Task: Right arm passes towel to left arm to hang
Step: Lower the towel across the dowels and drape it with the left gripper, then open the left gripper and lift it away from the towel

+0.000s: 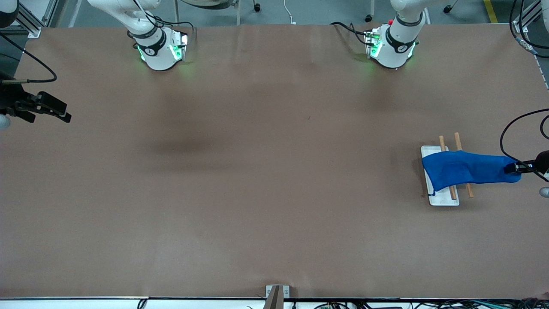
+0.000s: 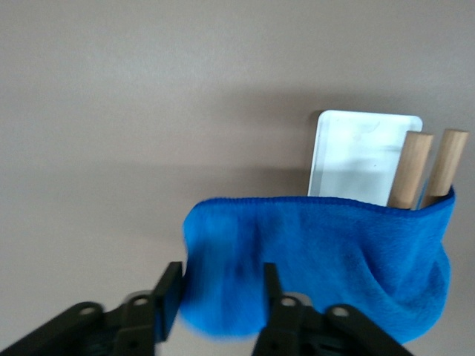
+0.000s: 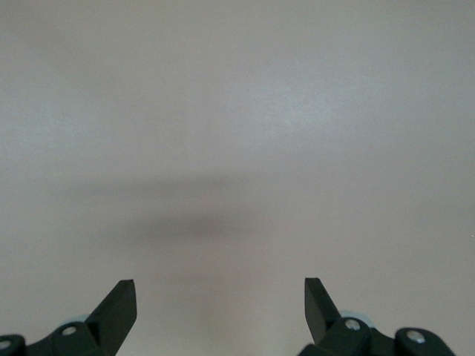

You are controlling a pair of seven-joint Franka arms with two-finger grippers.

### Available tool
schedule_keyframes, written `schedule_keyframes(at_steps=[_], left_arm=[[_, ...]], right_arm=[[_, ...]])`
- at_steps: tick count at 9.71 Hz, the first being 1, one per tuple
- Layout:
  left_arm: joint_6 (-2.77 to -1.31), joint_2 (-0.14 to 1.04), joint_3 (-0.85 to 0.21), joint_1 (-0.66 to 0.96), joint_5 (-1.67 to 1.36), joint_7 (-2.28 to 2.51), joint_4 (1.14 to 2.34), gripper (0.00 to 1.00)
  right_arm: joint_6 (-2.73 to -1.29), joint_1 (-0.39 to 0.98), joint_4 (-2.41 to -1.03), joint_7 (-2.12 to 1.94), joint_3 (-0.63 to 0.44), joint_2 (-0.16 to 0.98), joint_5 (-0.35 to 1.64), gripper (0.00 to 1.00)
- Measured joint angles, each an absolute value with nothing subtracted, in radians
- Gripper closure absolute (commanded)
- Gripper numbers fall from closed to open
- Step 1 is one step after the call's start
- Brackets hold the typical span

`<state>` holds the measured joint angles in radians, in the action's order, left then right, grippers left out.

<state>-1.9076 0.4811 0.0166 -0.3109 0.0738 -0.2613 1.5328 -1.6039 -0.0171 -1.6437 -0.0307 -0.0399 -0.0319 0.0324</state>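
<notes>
The blue towel (image 1: pixel 463 169) lies draped over two wooden rods (image 1: pixel 458 141) of a small rack with a white base (image 1: pixel 444 199), at the left arm's end of the table. One end of the towel stretches out from the rods toward my left gripper (image 1: pixel 514 167). In the left wrist view the towel (image 2: pixel 326 252) has its end between the left gripper's (image 2: pixel 221 271) spread jaws, and the fingers (image 2: pixel 172 285) stand apart from each other. My right gripper (image 1: pixel 64 115) waits open over bare table at the right arm's end, and nothing sits in the right gripper (image 3: pixel 220 285).
The rack's white base (image 2: pixel 356 152) and both rods (image 2: pixel 408 167) stick out above the towel in the left wrist view. A metal bracket (image 1: pixel 274 294) sits at the table's edge nearest the front camera. Black cables hang near both ends of the table.
</notes>
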Motion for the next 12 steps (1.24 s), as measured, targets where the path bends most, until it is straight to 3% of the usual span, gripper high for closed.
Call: schedule_keyframes(at_steps=[5, 9, 12], left_arm=[[-1.86, 0.376, 0.011, -0.269, 0.074, -0.264, 1.503, 0.0], [-1.678, 0.268, 0.01, -0.093, 0.073, -0.155, 1.4, 0.0], [-1.536, 0.144, 0.01, -0.009, 0.038, 0.004, 1.39, 0.0]], right_arm=[[-1.603, -0.017, -1.644, -0.031, -0.04, -0.032, 0.032, 0.0], [-1.603, -0.018, -1.644, -0.031, -0.04, -0.032, 0.032, 0.0], [-1.603, -0.018, -1.644, -0.031, -0.04, -0.032, 0.032, 0.0]])
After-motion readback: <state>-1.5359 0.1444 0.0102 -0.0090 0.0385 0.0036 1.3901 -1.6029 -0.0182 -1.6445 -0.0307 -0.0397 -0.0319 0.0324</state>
